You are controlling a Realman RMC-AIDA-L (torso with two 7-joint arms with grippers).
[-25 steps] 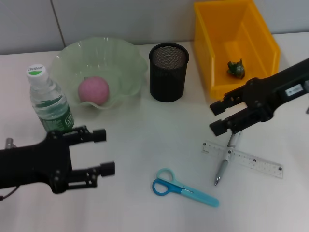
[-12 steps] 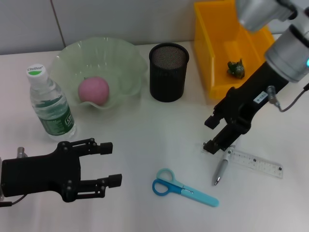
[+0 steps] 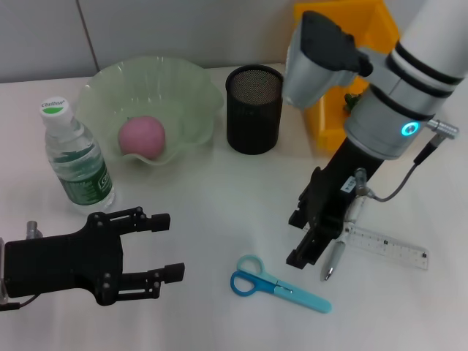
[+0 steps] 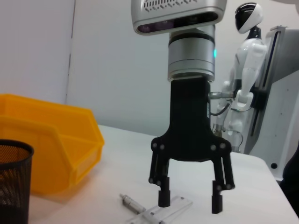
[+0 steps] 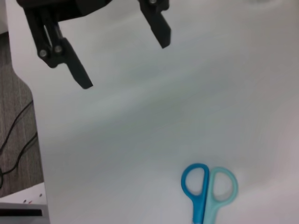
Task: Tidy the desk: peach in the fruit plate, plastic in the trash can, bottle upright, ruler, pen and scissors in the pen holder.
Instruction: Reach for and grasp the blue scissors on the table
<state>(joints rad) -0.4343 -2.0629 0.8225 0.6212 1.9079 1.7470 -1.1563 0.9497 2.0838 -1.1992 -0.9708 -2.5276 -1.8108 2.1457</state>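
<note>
Right, right gripper (image 3: 302,238) spread open beside silver pen (image 3: 336,255) crossing clear flat ruler (image 3: 380,245), blue plastic scissors (image 3: 278,284) nearby, left gripper (image 3: 165,246) open, idle.

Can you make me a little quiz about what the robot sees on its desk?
1. True or false: the round pink peach lies in the pale green wavy plate.
2. Which thing is under the right tool? A) blue scissors B) nothing but bare desk C) capped plastic water bottle
3. Fill in: the black mesh pen holder holds ____ of the tools to tidy.

Key: 1 true. 2 B. 3 none, as far as the head view shows. The left tool hangs open near the desk's front.
</note>
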